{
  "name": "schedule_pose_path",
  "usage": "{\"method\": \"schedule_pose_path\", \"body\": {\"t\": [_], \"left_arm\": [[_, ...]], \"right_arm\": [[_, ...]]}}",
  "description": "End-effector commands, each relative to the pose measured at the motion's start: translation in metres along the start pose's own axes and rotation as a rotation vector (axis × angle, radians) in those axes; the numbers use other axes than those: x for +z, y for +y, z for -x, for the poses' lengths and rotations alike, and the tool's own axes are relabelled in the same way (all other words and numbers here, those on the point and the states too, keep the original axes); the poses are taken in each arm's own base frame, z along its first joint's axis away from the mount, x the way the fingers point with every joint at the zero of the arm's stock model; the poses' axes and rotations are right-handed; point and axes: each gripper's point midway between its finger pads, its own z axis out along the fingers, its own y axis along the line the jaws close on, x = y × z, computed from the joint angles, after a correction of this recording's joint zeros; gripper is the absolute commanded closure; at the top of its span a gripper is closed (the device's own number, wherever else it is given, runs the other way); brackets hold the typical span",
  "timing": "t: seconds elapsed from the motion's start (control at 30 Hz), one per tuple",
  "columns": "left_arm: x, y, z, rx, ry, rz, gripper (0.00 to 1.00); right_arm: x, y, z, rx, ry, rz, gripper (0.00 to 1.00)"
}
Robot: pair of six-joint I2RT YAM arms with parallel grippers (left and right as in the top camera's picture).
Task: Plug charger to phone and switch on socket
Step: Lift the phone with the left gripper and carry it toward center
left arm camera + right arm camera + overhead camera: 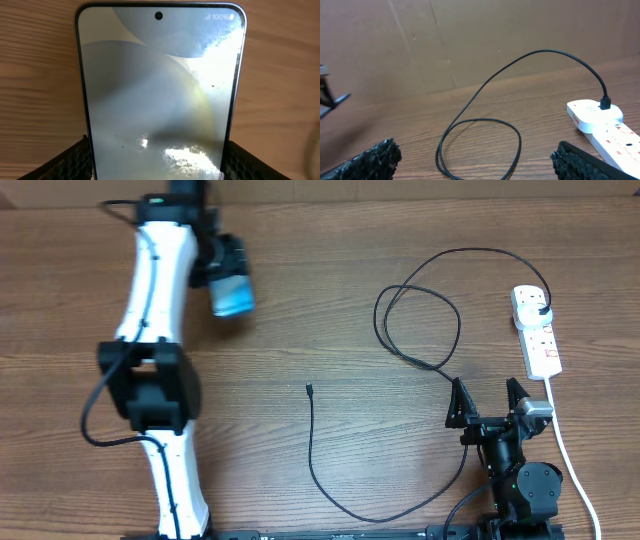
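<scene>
My left gripper (228, 275) at the upper left is shut on the phone (233, 297), which has a light blue lit screen; in the left wrist view the phone (159, 95) fills the frame between both fingers (159, 165). The black charger cable (420, 320) loops from its plug in the white power strip socket (537, 330) at the right, and its connector tip (309, 389) lies free mid-table. My right gripper (488, 402) is open and empty just left of the strip's near end. The right wrist view shows the cable loop (480, 145) and the socket (600, 125).
The strip's white cord (575, 470) runs toward the front right edge. A brown cardboard wall (470, 40) stands behind the table.
</scene>
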Motion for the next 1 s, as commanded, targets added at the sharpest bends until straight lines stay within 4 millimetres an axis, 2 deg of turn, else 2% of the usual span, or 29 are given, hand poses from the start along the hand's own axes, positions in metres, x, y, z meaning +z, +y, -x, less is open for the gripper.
{"method": "schedule_pose_path", "body": {"t": [0.0, 0.17, 0.27, 0.4, 0.7, 0.8, 0.97], "left_arm": [[-0.006, -0.051, -0.017, 0.016, 0.021, -0.064, 0.96], [-0.002, -0.09, -0.045, 0.105, 0.062, -0.07, 0.96], [-0.001, -0.1, -0.057, 0.13, 0.09, -0.066, 0.96], [-0.003, -0.096, -0.08, 0.13, 0.173, -0.033, 0.96], [-0.017, -0.074, -0.129, 0.009, 0.385, 0.058, 0.96], [-0.022, -0.082, -0.141, -0.011, 0.45, 0.01, 0.96], [-0.031, -0.111, -0.152, -0.051, 0.53, -0.159, 0.96]], "right_arm": [[0.0, 0.0, -0.002, -0.002, -0.002, 0.004, 0.0], [0.0, 0.0, -0.002, -0.002, -0.002, 0.004, 0.0], [0.0, 0.0, -0.002, -0.002, -0.002, 0.004, 0.0], [0.0, 0.0, -0.002, -0.002, -0.002, 0.004, 0.0], [0.0, 0.0, -0.002, -0.002, -0.002, 0.004, 0.0], [0.0, 0.0, -0.002, -0.002, -0.002, 0.004, 0.0], [0.0, 0.0, -0.002, -0.002, -0.002, 0.004, 0.0]]}}
